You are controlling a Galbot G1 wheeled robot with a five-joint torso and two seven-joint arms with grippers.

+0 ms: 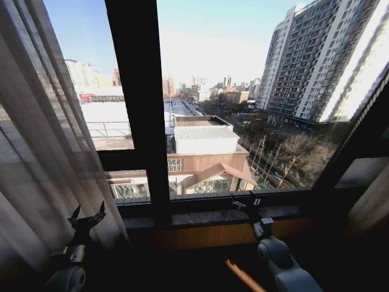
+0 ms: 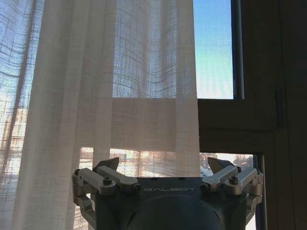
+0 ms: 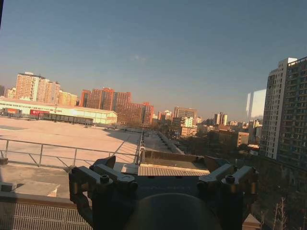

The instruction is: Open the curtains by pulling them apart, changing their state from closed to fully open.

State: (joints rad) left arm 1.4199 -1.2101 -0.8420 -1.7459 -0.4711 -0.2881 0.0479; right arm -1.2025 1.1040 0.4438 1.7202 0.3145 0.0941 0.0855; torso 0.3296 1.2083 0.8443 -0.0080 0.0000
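The left panel of the curtains [image 1: 42, 140] hangs gathered along the left side of the window, sheer and pleated. My left gripper [image 1: 88, 220] stands open low down beside its inner edge. In the left wrist view the curtains [image 2: 120, 96] hang just beyond the open left gripper [image 2: 162, 165], with the fabric's edge in line with the gap between the fingers; nothing is held. My right gripper [image 1: 246, 204] is open at the window sill, facing the bare glass. The right wrist view has the right gripper [image 3: 160, 165] open, looking out over the city.
A thick dark window frame bar [image 1: 137, 109] runs vertically left of centre, with a crossbar below it. The stone sill [image 1: 200, 217] runs under the glass. A slanted dark frame [image 1: 358, 128] closes off the right side. Buildings lie outside.
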